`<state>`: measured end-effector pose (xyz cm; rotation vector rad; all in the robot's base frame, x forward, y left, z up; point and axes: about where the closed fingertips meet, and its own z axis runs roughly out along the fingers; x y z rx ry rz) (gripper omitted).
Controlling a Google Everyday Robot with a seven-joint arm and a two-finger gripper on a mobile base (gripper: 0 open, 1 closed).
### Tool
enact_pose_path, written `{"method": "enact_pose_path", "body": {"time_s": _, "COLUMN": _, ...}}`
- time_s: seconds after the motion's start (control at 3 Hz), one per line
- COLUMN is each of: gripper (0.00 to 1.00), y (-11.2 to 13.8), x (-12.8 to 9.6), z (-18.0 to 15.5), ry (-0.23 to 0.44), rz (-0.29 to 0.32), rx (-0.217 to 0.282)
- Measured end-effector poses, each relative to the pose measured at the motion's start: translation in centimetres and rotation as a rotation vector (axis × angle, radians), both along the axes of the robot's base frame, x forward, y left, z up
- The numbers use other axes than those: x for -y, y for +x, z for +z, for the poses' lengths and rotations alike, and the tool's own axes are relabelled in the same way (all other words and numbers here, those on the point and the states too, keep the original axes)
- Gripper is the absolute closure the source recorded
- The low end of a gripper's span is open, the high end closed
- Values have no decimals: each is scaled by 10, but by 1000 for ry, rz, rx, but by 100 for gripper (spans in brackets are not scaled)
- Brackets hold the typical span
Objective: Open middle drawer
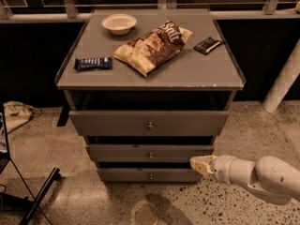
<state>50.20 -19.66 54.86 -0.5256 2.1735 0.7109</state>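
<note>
A grey cabinet stands in the middle of the camera view with three grey drawer fronts. The middle drawer (150,153) has a small round metal knob (150,155) at its centre and sits between the taller top drawer (149,123) and the shorter bottom drawer (150,175). My gripper (198,164) comes in from the lower right on a white arm. Its tip is in view over the right end of the cabinet's front, level with the gap between the middle and bottom drawers, well right of the knob.
On the cabinet top (197,71) lie a white bowl (119,23), a chip bag (151,46), a dark snack bar (93,63) and a dark packet (207,45). A black stand leg (40,196) is at lower left, a white post (283,81) at right.
</note>
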Motion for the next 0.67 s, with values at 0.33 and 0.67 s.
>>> {"method": "enact_pose_path", "body": {"time_s": 0.33, "gripper": 100, "y": 23, "x": -4, "z": -33, "ry": 19, "rz": -35, "rx": -35}}
{"method": "enact_pose_path", "body": {"time_s": 0.67, "gripper": 100, "y": 55, "x": -5, "z": -48, "ry": 0, "rz": -97, "rx": -47}}
